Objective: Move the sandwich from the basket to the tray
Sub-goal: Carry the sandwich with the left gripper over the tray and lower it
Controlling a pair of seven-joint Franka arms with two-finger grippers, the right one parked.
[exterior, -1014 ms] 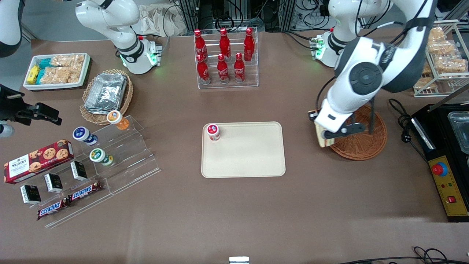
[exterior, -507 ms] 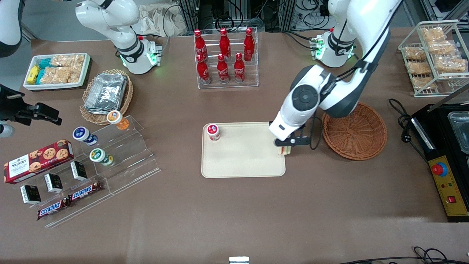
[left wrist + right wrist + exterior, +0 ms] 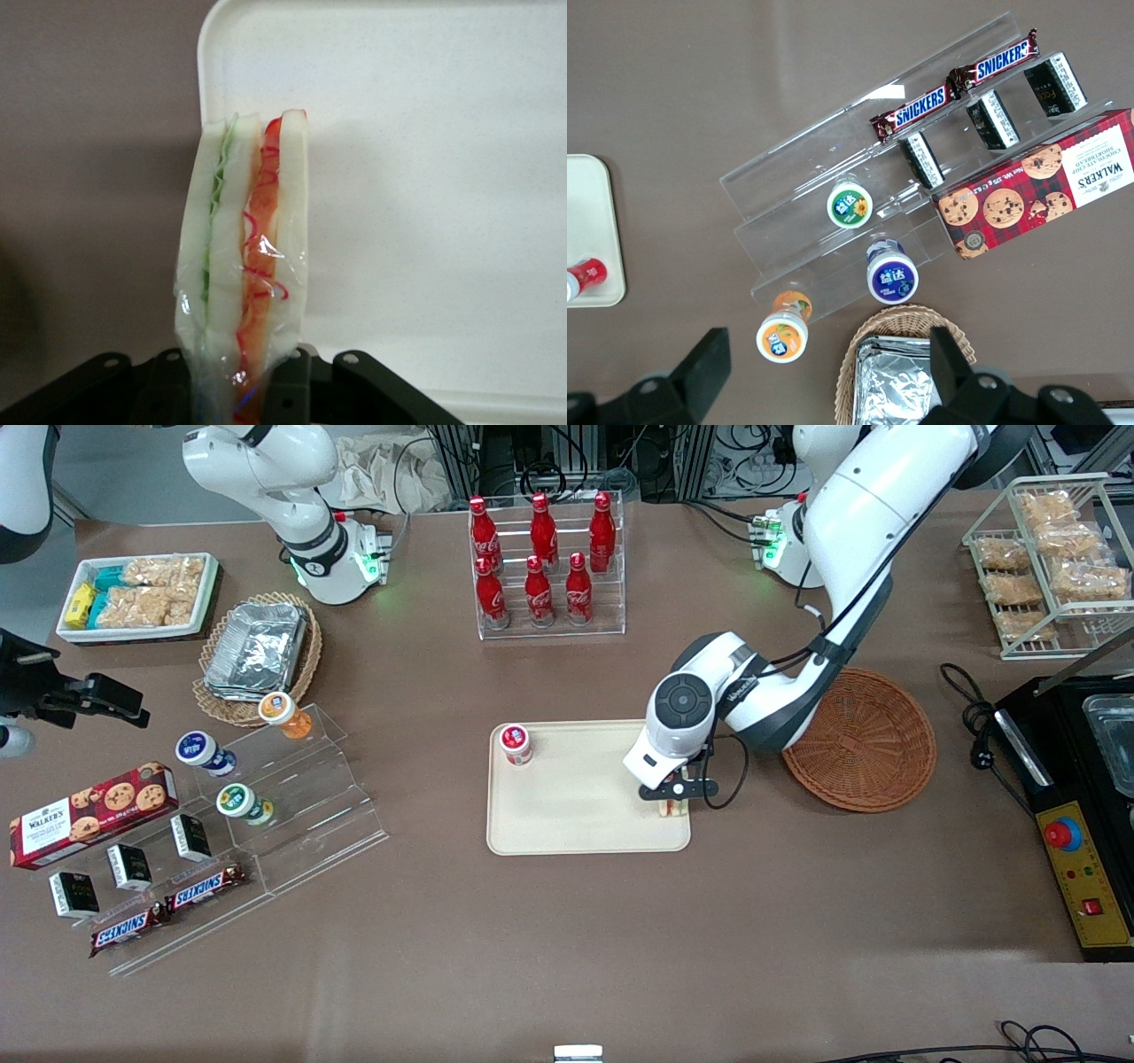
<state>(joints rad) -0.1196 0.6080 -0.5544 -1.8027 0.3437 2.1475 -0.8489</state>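
- A clear acrylic stepped stand (image 3: 859,168) sits on the brown worktop (image 3: 700,106).
- Two Snickers bars (image 3: 957,84) and three small dark boxes (image 3: 992,119) lie on its steps.
- A green-lidded cup (image 3: 850,205), a blue-lidded cup (image 3: 891,274) and an orange-lidded cup (image 3: 782,337) are there too.
- A red cookie box (image 3: 1036,186) lies beside the stand.
- A wicker basket holding foil containers (image 3: 899,376) is partly in view.
- The tray (image 3: 598,190) corner carries a red-capped cup (image 3: 585,273).

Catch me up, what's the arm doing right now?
The left arm's gripper is shut on the wrapped sandwich and holds it over the tray, near the tray corner closest to the basket. The basket holds nothing now. The sandwich hangs on edge, its green and red filling layers facing the wrist camera. Whether it already touches the tray cannot be told. A small red-lidded jar stands at another corner of the tray. Release is not yet done.
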